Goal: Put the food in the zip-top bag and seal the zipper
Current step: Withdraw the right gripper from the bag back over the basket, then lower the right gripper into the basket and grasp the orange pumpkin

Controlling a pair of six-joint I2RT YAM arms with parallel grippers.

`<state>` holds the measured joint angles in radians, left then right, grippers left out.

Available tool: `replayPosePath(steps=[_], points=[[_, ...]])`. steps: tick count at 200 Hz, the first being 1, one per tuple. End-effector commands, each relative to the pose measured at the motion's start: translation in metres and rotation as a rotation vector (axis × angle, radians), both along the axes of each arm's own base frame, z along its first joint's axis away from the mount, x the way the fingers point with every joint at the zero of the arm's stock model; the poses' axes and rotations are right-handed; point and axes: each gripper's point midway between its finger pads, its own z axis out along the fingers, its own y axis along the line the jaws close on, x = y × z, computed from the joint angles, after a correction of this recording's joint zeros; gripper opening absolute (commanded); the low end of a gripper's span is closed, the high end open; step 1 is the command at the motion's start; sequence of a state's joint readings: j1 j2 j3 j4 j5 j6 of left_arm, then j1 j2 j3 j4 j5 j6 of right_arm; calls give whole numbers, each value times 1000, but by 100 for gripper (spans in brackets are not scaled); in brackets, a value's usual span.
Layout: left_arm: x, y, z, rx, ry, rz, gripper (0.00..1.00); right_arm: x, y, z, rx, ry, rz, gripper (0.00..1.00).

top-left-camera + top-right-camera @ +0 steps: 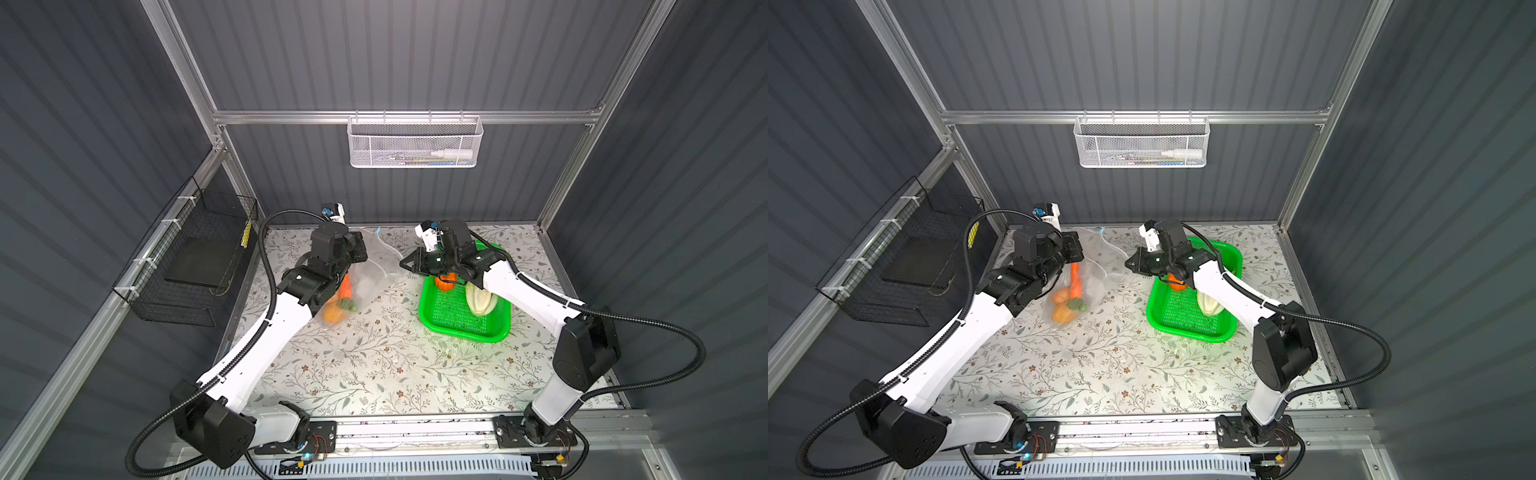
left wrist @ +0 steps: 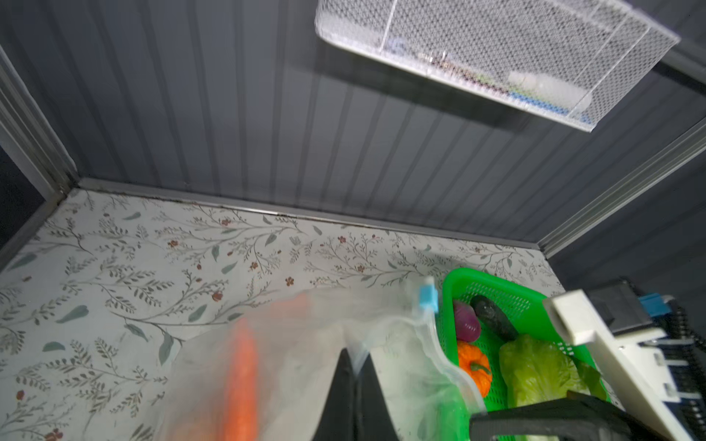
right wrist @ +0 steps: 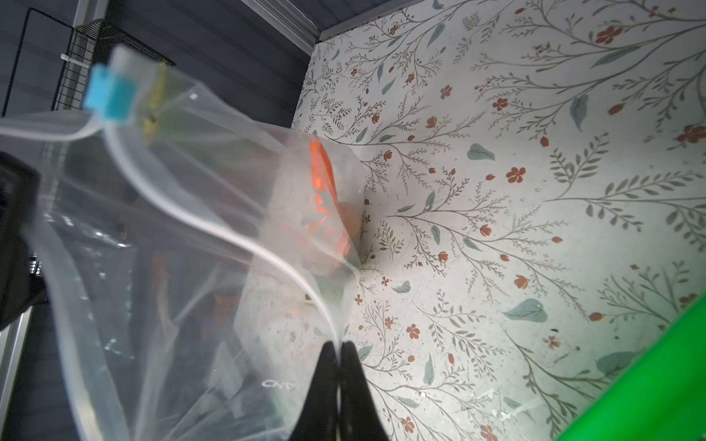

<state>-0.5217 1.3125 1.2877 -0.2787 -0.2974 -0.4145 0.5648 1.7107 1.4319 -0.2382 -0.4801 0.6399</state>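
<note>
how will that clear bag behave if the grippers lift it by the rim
Likely floppy: the zip-top bag creases and its zipper curves between the shut left gripper and right gripper. Probably bottom-heavy: carrot and potato-like lumps lie low inside, so it should sag and swing. The slick film may slip from the pinch.

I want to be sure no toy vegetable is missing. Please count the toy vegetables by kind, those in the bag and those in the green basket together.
Carrot: 1
Potato-like lumps: 2
Green vegetable: 1
Pumpkin: 1
Napa cabbage: 1
Purple onion: 1
Eggplant: 1
Total: 8
</note>
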Motion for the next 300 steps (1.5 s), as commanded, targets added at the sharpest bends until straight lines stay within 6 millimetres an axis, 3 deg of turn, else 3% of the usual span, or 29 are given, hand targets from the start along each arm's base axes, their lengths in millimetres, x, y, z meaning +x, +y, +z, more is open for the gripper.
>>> replayPosePath(steps=[1,10,26,50,54,58,61,78,116,167,217,271,300], points=[[-1,-9,-12,-62,40,-36,0,9,-3,-9,-10,-1,-20,11],[-1,-14,-17,-67,52,-58,0,10,-7,-12,-23,2,-24,20],[0,-23,-23,-72,73,-97,0,12,-18,-9,-61,-22,-53,47],[1,-39,-21,-107,78,-167,0,24,-54,8,-186,-152,-176,76],[1,-41,-20,-115,76,-178,0,26,-60,10,-204,-169,-194,82],[2,-43,-18,-122,71,-189,0,28,-66,12,-220,-180,-212,95],[2,-46,-17,-128,71,-199,0,30,-71,13,-229,-184,-227,98],[3,-57,-14,-156,63,-249,0,39,-95,16,-260,-174,-276,99],[6,-77,-30,-227,100,-314,0,56,-139,9,-346,-148,-298,99],[9,-85,-56,-253,166,-327,0,65,-173,-38,-576,-105,-241,98],[1,-84,-52,-240,128,-358,0,55,-176,-77,-668,-10,-182,94],[-9,-90,-41,-282,115,-410,0,53,-148,-103,-715,9,-107,84],[-10,-89,-42,-295,120,-403,0,60,-151,-120,-782,36,-121,81]])
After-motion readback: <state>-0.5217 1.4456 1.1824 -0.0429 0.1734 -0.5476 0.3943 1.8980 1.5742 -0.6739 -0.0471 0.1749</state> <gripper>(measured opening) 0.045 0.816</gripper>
